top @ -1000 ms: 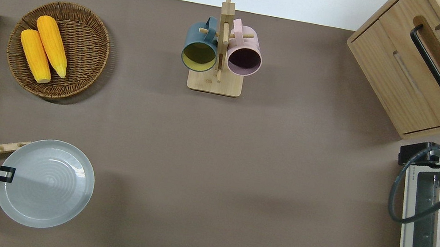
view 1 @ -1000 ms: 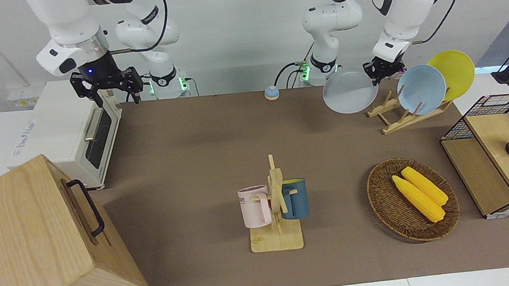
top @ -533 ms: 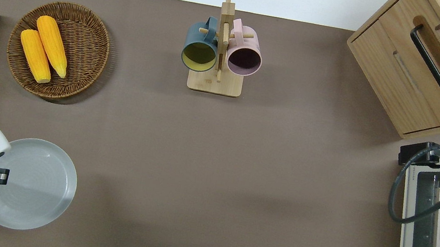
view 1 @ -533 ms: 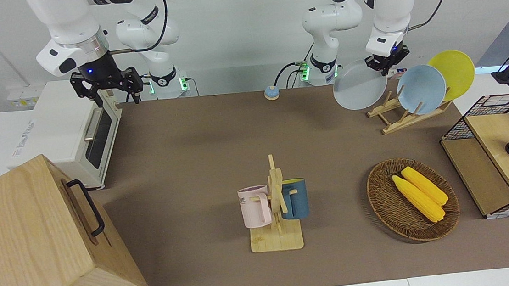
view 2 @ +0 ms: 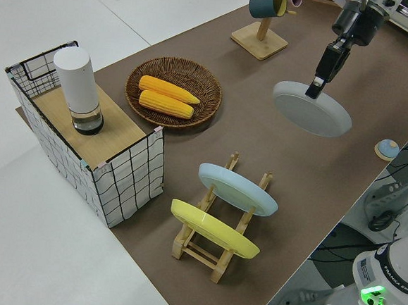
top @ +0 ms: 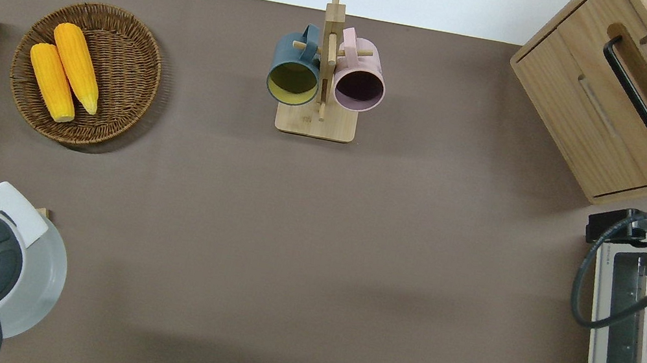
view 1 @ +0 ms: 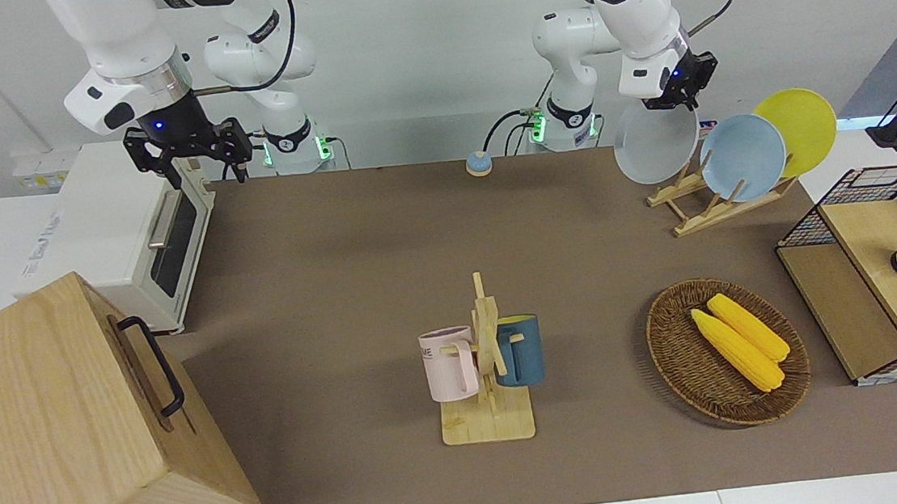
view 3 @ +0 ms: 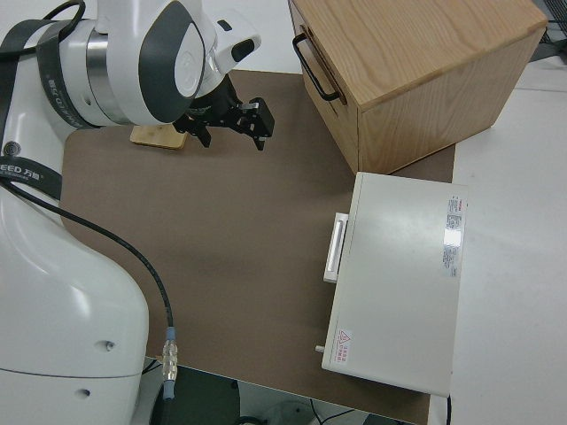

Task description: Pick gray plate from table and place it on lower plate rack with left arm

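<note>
While the left gripper hangs in the air at the left arm's end of the table, its fingers are clamped on the rim of the gray plate, which is carried clear of the table, tilted and facing the open table.

Lower plate rack: light wood, standing at the left arm's end, close to the robots. The held plate is in the air well clear of it, not touching the rack. The overhead view shows the plate mostly hidden under the arm's wrist.

Rack contents: light-blue plate and yellow plate, both leaning in slots, the yellow one nearer the table end.

Wicker basket: farther from the robots than the rack, holding two corn cobs.

Mug stand: mid-table, far from the robots, bearing a pink mug and a dark teal mug.

Wire crate: at the table end, a white cylinder on its wooden top.

Right arm's end: white toaster oven and wooden cabinet.

Right gripper: parked, fingers apart.
</note>
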Controlling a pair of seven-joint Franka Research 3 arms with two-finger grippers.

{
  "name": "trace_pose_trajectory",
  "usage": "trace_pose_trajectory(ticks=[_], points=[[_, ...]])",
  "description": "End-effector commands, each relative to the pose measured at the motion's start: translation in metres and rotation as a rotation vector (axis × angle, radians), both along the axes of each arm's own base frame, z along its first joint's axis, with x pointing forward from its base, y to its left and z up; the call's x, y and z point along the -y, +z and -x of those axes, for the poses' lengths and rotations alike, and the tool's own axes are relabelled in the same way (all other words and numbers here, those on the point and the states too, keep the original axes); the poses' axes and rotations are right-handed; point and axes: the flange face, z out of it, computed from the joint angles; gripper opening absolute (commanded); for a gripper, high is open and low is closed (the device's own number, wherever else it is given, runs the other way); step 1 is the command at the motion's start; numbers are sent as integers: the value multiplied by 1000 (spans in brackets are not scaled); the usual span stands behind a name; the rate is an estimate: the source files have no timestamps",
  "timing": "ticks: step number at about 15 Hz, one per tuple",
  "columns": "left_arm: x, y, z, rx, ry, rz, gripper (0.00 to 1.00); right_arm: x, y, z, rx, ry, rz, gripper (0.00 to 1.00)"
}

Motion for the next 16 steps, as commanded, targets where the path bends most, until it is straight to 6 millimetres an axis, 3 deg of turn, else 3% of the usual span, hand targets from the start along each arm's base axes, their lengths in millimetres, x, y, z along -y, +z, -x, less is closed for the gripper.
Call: trace_pose_trajectory(ticks=[1,8,16], points=[[-12,8,-2,17,21,-95,0,-1,3,0,5,-3,-3,983],[-36,-3,-8,20,75,-161,0,-1,3,0,5,-3,-3,983],[-50,-42,-17,19,139,-206,0,-1,3,0,5,-3,-3,983]])
